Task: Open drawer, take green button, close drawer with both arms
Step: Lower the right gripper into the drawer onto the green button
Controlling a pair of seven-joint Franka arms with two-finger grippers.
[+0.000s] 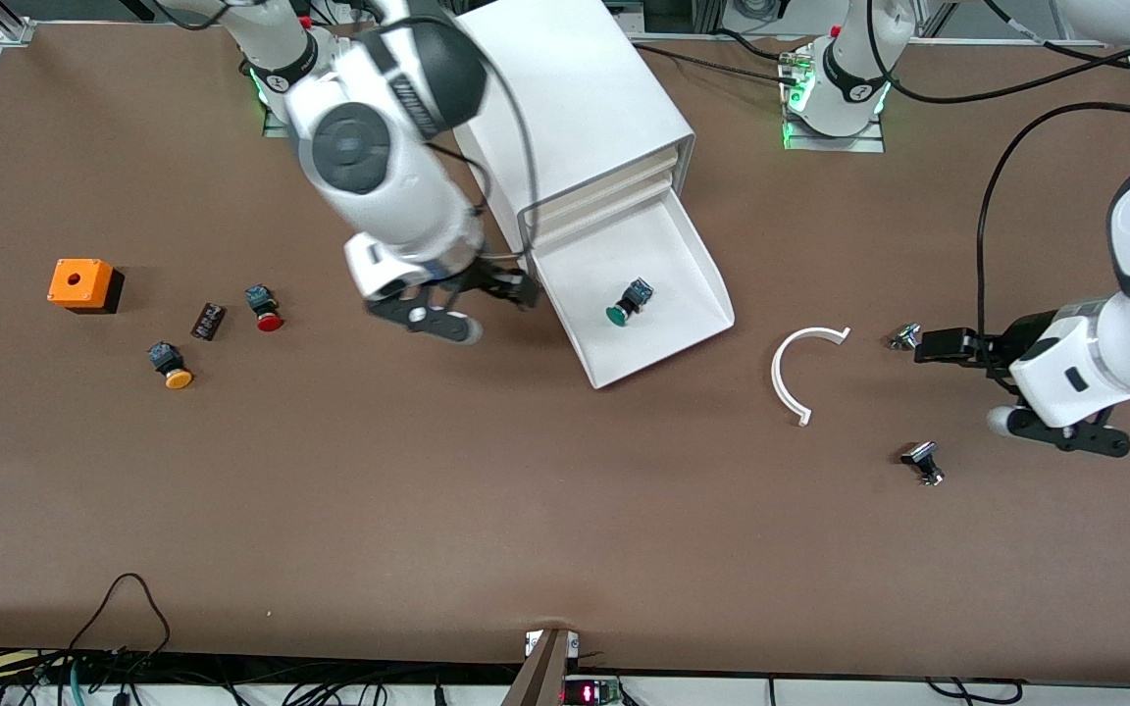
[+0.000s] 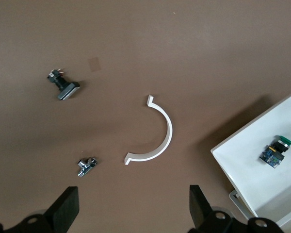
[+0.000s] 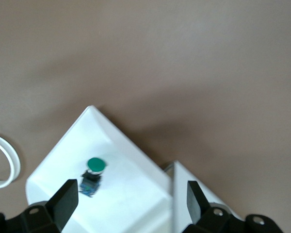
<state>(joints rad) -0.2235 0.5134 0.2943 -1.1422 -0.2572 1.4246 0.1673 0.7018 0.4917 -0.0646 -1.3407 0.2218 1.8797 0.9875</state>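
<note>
Hovering beside the pulled-out drawer (image 1: 658, 284), the right claw (image 1: 487, 294) is the nearer one to the green button (image 1: 628, 302).

The button lies on its side in the drawer, well apart from the right claw at about its 3 o'clock in the front view. Its long axis runs from 2 to 8 o'clock, green cap at the 8 o'clock end and black-blue body toward the cabinet (image 1: 575, 118). The right claw's fingers are spread and hold nothing, over the worktop (image 1: 428, 510) just beside the drawer's side wall. The left claw (image 1: 957, 345) moves, released and empty, near the white half-ring (image 1: 796, 368).
</note>
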